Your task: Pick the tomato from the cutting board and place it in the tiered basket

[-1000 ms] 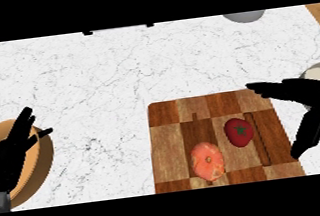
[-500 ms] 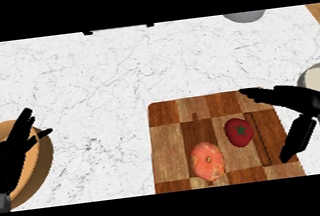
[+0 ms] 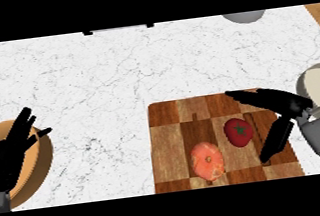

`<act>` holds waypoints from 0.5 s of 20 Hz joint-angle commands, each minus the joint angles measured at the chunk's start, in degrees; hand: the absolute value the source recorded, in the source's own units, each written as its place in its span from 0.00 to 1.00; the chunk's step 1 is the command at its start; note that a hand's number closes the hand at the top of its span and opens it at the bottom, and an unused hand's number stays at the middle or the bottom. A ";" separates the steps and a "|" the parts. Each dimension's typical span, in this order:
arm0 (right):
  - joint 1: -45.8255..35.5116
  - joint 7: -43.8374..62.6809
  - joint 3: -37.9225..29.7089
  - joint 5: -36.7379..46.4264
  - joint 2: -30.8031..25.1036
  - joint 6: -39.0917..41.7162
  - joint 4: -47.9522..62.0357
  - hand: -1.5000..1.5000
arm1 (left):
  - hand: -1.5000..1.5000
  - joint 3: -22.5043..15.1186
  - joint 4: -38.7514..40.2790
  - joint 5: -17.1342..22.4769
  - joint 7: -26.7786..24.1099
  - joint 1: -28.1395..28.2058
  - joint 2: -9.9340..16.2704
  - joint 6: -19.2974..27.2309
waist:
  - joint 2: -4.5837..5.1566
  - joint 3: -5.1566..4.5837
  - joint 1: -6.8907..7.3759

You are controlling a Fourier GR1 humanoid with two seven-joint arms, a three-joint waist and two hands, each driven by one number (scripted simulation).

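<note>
A: Tomato is seen on the board, right of centre; probably light, soft, smooth.

B: Its sides should be cupped. The right robot hand is spread beside it, grasping nothing; the left robot hand rests released.

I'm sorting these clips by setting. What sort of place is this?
Most likely a kitchen counter: a white marble-patterned countertop carries a wooden cutting board with a red tomato and an orange fruit on it.
</note>
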 commanded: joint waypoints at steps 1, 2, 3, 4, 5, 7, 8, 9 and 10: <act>-0.10 -0.57 0.97 2.15 3.15 -1.53 1.36 0.00 | 0.50 0.22 4.42 -1.27 2.22 2.03 0.33 -0.48 | 0.68 -0.50 0.25; -0.41 0.38 0.74 1.64 3.23 -1.03 1.68 0.00 | 0.50 -0.95 3.60 -2.04 -0.65 5.02 -2.13 0.60 | 0.66 -0.51 0.48; 0.34 -2.64 -0.21 1.90 1.46 0.08 2.24 0.00 | 0.50 -1.64 5.03 -3.37 0.60 2.72 -2.64 1.79 | 0.73 -0.49 0.11; 1.89 -1.08 0.77 2.14 2.52 -0.58 0.23 0.00 | 0.50 -0.07 0.91 -1.38 2.30 5.46 -0.67 0.34 | 0.54 -0.48 0.38; 0.12 -0.82 1.40 3.26 5.67 -2.84 2.66 0.00 | 0.50 0.57 3.80 -1.75 1.83 2.60 0.00 -0.39 | 0.72 -0.49 0.39; 0.66 -3.96 0.66 3.74 3.15 -0.32 3.62 0.00 | 0.50 2.68 6.36 0.12 1.01 1.51 1.63 -3.54 | 0.76 -0.50 0.20; 1.95 -3.04 2.36 5.17 4.47 -1.37 2.11 0.00 | 0.50 1.39 5.21 -0.91 1.18 2.07 -0.28 -1.86 | 0.68 -0.50 0.14; 2.39 -2.94 1.61 4.23 3.72 -0.53 1.23 0.00 | 0.50 2.51 8.03 -0.85 -1.20 2.32 0.62 -3.26 | 0.70 -0.54 -0.06; 0.43 -2.76 1.44 4.80 3.65 0.17 3.16 0.00 | 0.50 0.48 3.97 -2.13 3.12 0.69 -1.83 0.61 | 0.68 -0.49 0.21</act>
